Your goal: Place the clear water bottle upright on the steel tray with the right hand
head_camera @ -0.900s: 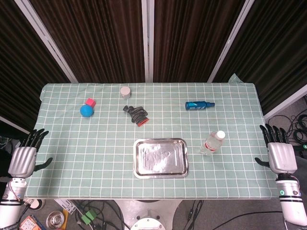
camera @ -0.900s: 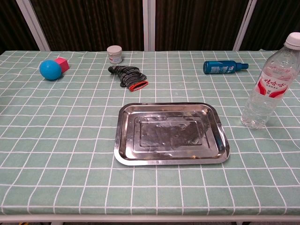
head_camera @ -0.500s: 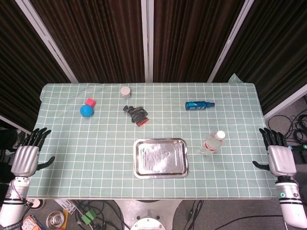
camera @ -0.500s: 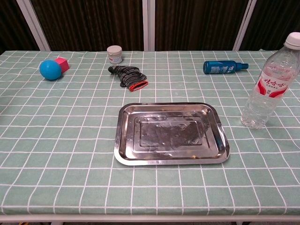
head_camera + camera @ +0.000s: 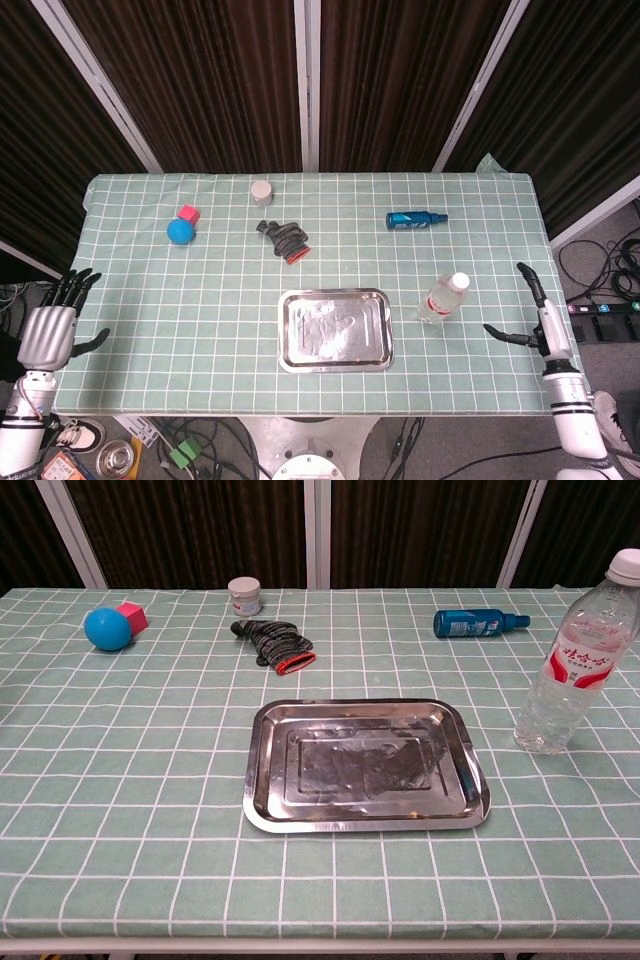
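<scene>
The clear water bottle (image 5: pixel 444 298) (image 5: pixel 577 656) with a white cap and red label stands upright on the green checked cloth, just right of the steel tray (image 5: pixel 335 329) (image 5: pixel 366 766). The tray lies flat near the table's front edge with nothing on it. My right hand (image 5: pixel 538 318) hovers just inside the table's right edge, turned edge-on, fingers spread, holding nothing, well apart from the bottle. My left hand (image 5: pixel 48 330) hangs off the left edge, fingers apart and empty. Neither hand shows in the chest view.
A blue spray bottle (image 5: pixel 415 219) (image 5: pixel 478 623) lies on its side at the back right. A black glove with a red cuff (image 5: pixel 284 238), a small white jar (image 5: pixel 261 190), a blue ball (image 5: pixel 181 231) and a pink cube (image 5: pixel 189 213) sit toward the back left.
My right hand has rotated from back-facing to edge-on and shifted slightly left toward the table. The left hand has barely moved. Bottle and tray are unmoved.
</scene>
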You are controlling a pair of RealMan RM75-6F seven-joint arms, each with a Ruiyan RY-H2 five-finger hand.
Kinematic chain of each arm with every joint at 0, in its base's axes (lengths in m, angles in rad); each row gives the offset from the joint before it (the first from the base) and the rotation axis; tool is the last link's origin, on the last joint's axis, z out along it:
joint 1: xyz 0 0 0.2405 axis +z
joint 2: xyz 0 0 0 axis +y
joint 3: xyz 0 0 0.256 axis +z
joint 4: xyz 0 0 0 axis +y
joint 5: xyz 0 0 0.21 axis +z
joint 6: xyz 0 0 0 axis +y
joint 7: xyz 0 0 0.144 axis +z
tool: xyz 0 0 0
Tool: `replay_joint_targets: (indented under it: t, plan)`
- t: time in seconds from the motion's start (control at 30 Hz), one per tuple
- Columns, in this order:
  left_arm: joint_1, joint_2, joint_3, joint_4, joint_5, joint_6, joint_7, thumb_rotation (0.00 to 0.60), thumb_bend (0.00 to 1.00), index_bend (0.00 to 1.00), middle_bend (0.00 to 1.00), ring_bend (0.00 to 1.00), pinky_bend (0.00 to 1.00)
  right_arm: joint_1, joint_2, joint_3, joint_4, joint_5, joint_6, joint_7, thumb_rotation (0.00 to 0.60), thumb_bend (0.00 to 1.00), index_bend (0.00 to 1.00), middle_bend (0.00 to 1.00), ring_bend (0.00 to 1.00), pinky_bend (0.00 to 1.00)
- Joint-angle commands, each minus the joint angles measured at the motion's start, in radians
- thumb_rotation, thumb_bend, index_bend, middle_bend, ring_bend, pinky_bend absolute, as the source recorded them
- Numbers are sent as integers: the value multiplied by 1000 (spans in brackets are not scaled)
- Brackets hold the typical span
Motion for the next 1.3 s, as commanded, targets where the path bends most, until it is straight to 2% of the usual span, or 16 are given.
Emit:
replay_joint_targets:
  t: [0.03,0.4,0.5,0.57,0.63,0.77,0.87,1.07,1.17,1.3]
  plan:
    - [-1,2,-1,2,3,4,2,600,229,163,180,87,190,38,-128,11,137,-58,-60,179,600,0,0,37,0,0]
    - [3,19,0,6,0,6,-5,600,230,162,180,87,190,125,-212,9,228,-103,-122,203,600,0,0,42,0,0]
    - [6,19,3,10,-2,5,-9,600,229,163,180,87,190,148,-234,17,244,-95,-143,184,600,0,0,71,0,4]
    - [7,18,3,13,-3,4,-13,600,229,163,180,87,191,158,-250,25,252,-83,-153,171,600,0,11,120,9,44]
    - [8,18,3,17,-4,4,-18,600,230,163,180,87,191,167,-268,36,260,-69,-158,143,600,0,104,208,74,135]
    - [10,18,4,22,-6,4,-24,600,230,162,180,87,191,175,-298,60,266,-38,-146,72,600,28,512,473,331,403]
    - [11,17,4,23,-6,3,-28,600,229,162,180,87,191,182,-308,74,263,-22,-143,24,600,96,681,592,443,524]
    - [13,19,7,19,-4,5,-25,600,230,162,180,87,191,192,-293,109,221,-14,-106,-26,600,213,769,649,481,572]
    - [12,23,7,13,-2,4,-21,600,230,162,180,87,190,207,-247,146,129,-21,-81,-43,600,225,781,655,490,579]
    - [7,20,7,5,1,-2,-13,600,230,163,180,87,191,238,-146,221,-75,-63,-12,-128,600,213,780,655,490,580]
